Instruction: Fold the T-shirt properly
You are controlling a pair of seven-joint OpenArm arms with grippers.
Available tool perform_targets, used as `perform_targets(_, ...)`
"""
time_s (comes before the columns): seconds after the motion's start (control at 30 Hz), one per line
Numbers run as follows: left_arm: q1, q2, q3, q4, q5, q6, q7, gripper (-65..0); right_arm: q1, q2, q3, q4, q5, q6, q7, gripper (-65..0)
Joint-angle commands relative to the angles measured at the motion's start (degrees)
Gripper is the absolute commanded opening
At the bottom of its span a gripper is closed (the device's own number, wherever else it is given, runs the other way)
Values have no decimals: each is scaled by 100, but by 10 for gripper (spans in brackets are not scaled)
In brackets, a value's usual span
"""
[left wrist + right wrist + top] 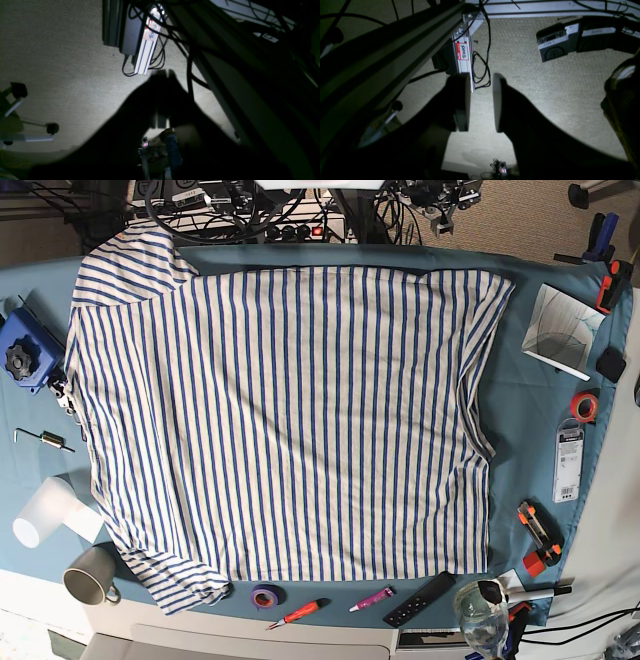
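Dark and close to the lens, the left gripper (162,75) shows as a silhouette over carpeted floor, fingers pressed together with nothing visible between them. Behind it an aluminium rail (147,42) hangs with black cables (160,55).

From the right wrist, the right gripper (481,102) has its pads (463,100) apart, bare carpet between them, a labelled rail (463,53) beyond.

Seen from the base, the T-shirt (285,420) lies spread flat across the teal table cloth (525,420). Around it: a mug (90,583) and white cup (45,515) at the lower left, purple tape roll (265,595), red screwdriver (300,612), black remote (420,598), orange tape (584,406) and blue block (25,352).
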Motion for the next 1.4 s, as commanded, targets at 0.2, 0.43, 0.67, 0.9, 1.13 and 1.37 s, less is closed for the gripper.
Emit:
perform_targets(0.2, 28, 11, -4, 28, 0, -44, 20, -650, -15, 17, -15, 57, 31, 31, -398, -485)
perform_targets(0.43, 52, -70, -4, 28, 0, -48, 39, -650, -17, 20, -15, 57, 33, 31, -400, -485)
perform_targets(0.67, 101, -376, -4, 28, -2, -63, 44, -650, -48, 96, -15, 57, 31, 31, -376, -485)
perform_targets(0.9, 238, -671, -4, 37, -264, -63, 87, -650, -98, 308, -15, 61, 28, 31, -428, -485)
perform_targets(1.13, 802, -876, -4, 503, -737, -422, 236, -650, -619, 616, -15, 728, 31, 37, -588, -485)
perform_targets(1.37, 1611, -975, -4, 1600, -885, -815, 323, -650, -1567, 960, -15, 2096, 35, 35, -726, -485)
